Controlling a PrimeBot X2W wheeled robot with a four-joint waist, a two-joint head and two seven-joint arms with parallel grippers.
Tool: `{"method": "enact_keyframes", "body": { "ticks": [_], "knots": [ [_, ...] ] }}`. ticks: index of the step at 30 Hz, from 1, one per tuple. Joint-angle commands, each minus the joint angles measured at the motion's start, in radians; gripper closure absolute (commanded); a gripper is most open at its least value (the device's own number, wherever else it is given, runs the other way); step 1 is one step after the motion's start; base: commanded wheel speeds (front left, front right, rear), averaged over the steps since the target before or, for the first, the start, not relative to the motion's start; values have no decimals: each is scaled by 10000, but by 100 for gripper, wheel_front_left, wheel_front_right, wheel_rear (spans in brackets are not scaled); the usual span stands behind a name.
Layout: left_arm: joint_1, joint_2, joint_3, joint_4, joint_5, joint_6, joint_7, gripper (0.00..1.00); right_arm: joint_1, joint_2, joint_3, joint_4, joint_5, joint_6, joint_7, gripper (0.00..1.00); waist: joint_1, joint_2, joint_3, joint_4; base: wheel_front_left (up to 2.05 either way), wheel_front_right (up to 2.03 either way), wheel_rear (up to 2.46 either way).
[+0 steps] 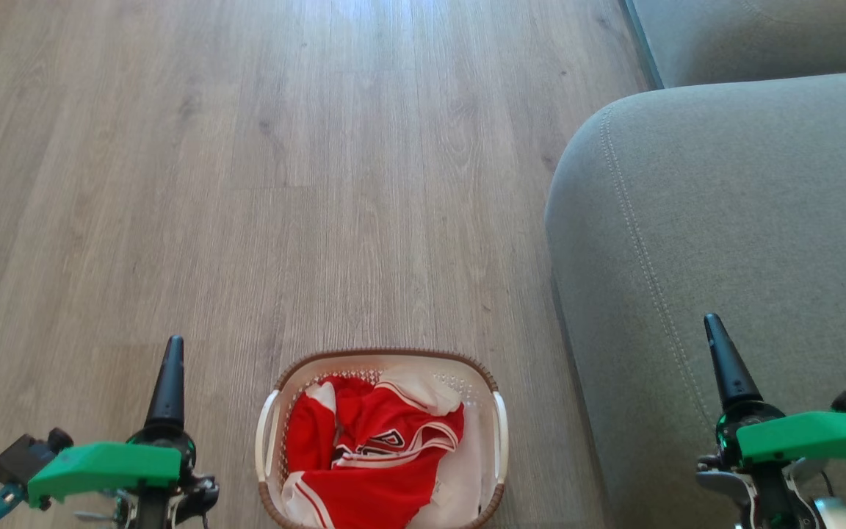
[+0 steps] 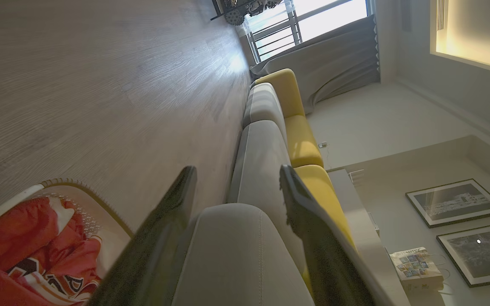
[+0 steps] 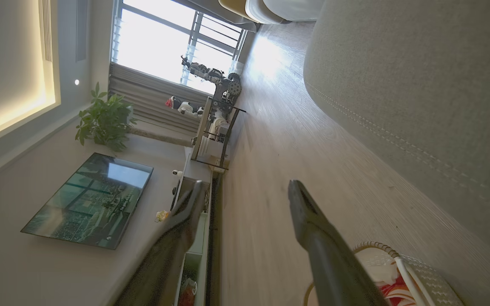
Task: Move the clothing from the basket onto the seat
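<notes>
Where the head view looks down, the basket sits on the wood floor at bottom centre. The clothing is bunched inside it: red, white trim, black-and-white lettering facing up. The seat lies to the basket's right, near it but apart. Left gripper is at lower left over the floor, well clear of the basket, seen edge-on as one dark finger, so its gap cannot be read from this angle. Right gripper is at lower right over the seat, likewise edge-on.

Left wrist view: the two fingers stand wide apart, gripping nothing. The seat's rounded corner shows between them, with yellow back cushions beyond. Basket at lower left of this view, clothing heaped in it, apart from the fingers. Framed pictures hang on the wall.

Right wrist view: jaws spread wide, holding nothing. Floor runs between the fingers, and the seat with its double stitching lies along the right side. Basket rim and a scrap of red show low down, just beside one finger; whether they touch, cannot tell. Television and potted plant at left.
</notes>
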Motion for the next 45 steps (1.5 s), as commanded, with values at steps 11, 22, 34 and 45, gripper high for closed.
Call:
{"method": "enact_keyframes", "body": {
  "ticks": [11, 22, 34, 45],
  "knots": [
    [-566, 123, 100, -689, 1911, -34, -450, 0, -521, -236, 213, -636, -1984, 0, -417, 0, 0, -1, -2, -1, 0, 0, 0],
    [-540, 126, 68, -882, 3385, -14, -772, 0, -515, -360, 441, -849, -3349, 0, -741, 0, 0, -1, -35, -15, 0, 0, 0],
    [-545, 135, -88, -1059, 4833, -11, -1094, 0, -490, -442, 518, -950, -4770, 0, -1066, 0, 0, -1, -70, -24, 0, 0, 0],
    [-575, 144, -101, -1160, 6191, 117, -1415, 0, -503, -462, 618, -1075, -6051, 0, -1390, 0, 0, -1, -61, -28, 0, 0, 0]
  ]
}}
